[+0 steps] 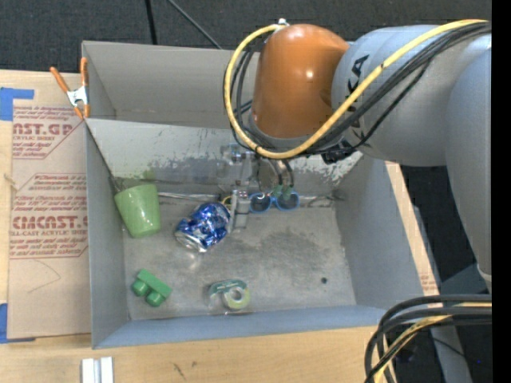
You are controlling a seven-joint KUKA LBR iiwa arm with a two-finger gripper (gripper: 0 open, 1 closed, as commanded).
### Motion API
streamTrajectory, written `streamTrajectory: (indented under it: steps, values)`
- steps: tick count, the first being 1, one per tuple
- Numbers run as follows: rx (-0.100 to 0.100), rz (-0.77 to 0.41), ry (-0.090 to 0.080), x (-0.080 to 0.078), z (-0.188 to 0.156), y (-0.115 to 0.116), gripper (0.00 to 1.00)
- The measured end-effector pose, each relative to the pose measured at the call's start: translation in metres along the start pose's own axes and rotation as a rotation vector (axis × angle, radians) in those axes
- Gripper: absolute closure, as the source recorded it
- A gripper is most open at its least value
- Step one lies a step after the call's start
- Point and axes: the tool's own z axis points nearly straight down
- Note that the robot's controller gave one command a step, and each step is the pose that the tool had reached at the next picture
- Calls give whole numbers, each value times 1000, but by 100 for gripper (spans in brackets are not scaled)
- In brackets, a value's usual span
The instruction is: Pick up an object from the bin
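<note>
My gripper (pixel 240 201) hangs low over the middle of the bin, under the arm's orange cover. Its lower end is right beside a crushed blue and white can (pixel 203 226), at the can's upper right edge. A small blue thing with two rings (pixel 273 201) lies just right of the gripper near the back wall. Whether the gripper touches or holds either one I cannot tell, since the cover hides most of it.
A light green cup (pixel 139 209) lies on its side at the left wall. A green block (pixel 151 287) sits at the front left. A pale tape roll (pixel 230 294) lies at the front middle. The arm's bulk covers the bin's back right.
</note>
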Motion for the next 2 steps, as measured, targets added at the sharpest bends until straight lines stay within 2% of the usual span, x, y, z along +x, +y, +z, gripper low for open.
streamTrajectory:
  steps: [1, 2]
  values:
    - [2, 216, 8, 24, 130, 22, 0]
    - [1, 217, 2, 22, 127, 21, 100]
